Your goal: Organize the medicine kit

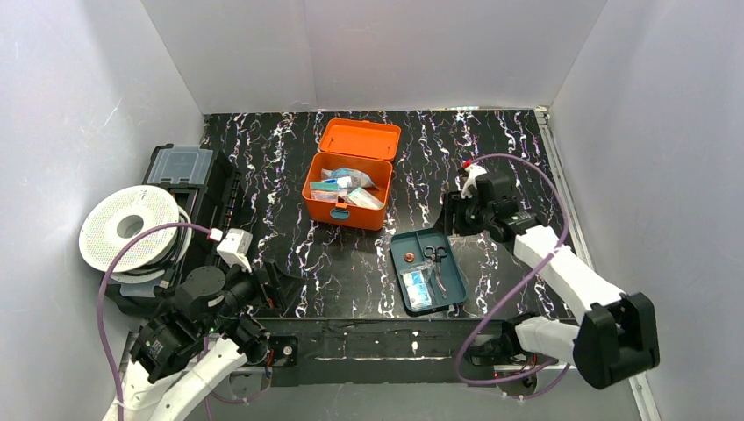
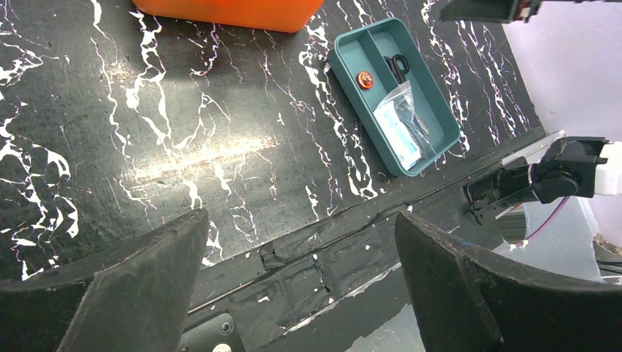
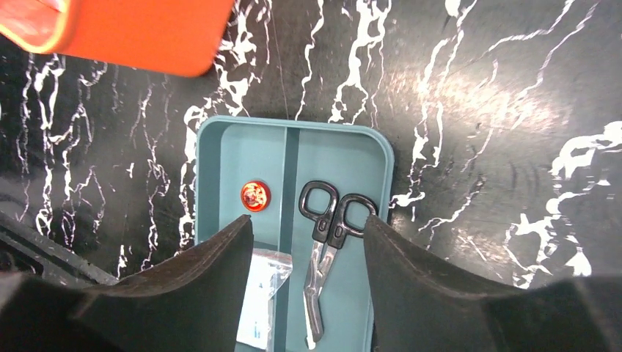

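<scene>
Near edge: left gripper [image 2: 301, 235], two dark, matte, wedge-shaped fingers, is held high over the front lip of the glossy black tabletop with white marble veining [image 1: 351, 263]. Its jaws are spread wide and nothing is gripped.

Right of centre: a dark teal rectangular plastic tray with rounded corners and a centre divider [image 2: 348, 53] is set near the front edge. In it are seen a small round orange-red disc [image 3: 255, 195], black-handled scissors with metal blades [image 3: 320, 279] and a crinkled clear plastic packet [image 2: 400, 121].

The right gripper [image 3: 308, 224] is poised above the tray's far end, fingers parted and empty. The scissors lie flat below the gap.

Farther back, mid-table: the medicine kit [image 1: 346, 197], a smooth bright orange plastic box with a teal latch, is seen with its hinged lid thrown back and packets inside. It is clear of the tray.

Left edge: a white perforated spool [image 1: 105, 237] is propped against a black case with a clear lid [image 1: 180, 167].
</scene>
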{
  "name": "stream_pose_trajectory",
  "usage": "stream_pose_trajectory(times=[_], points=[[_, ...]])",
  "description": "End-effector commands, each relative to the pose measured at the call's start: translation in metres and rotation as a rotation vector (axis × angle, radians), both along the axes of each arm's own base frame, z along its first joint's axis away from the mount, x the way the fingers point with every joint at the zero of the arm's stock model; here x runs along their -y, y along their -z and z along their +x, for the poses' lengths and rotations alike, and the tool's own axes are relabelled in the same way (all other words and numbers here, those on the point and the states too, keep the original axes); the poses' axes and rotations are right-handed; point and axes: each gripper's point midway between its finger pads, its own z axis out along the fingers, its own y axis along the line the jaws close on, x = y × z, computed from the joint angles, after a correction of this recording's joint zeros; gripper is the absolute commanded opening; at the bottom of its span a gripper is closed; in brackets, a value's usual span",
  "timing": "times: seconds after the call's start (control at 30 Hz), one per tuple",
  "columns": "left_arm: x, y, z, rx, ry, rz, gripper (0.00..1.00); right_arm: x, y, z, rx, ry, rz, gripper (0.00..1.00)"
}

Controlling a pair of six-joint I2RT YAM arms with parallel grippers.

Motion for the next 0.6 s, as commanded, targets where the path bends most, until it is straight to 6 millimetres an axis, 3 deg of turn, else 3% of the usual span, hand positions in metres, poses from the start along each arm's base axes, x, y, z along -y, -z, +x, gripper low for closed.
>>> stream_pose_trajectory(times=[0.0, 0.03, 0.07, 0.27, 0.57], points=[[0.002, 0.0, 0.002, 0.009, 0.004, -0.001, 0.98, 0.01, -0.049, 0.002, 0.12, 0.039, 0.006, 0.75], [0.002, 0.0, 0.002, 0.006, 0.005, 0.001, 0.98, 0.012, -0.055, 0.0, 0.137, 0.046, 0.015, 0.91], [0.002, 0.001, 0.002, 0.004, 0.005, 0.003, 0.98, 0.013, -0.06, -0.003, 0.153, 0.054, 0.025, 0.97], [0.001, 0.001, 0.004, 0.0, -0.008, 0.009, 0.98, 0.02, -0.085, -0.021, 0.237, 0.078, 0.076, 0.98], [-0.008, 0.007, 0.011, -0.034, -0.081, 0.046, 0.98, 0.019, -0.094, -0.052, 0.26, 0.085, 0.195, 0.98]])
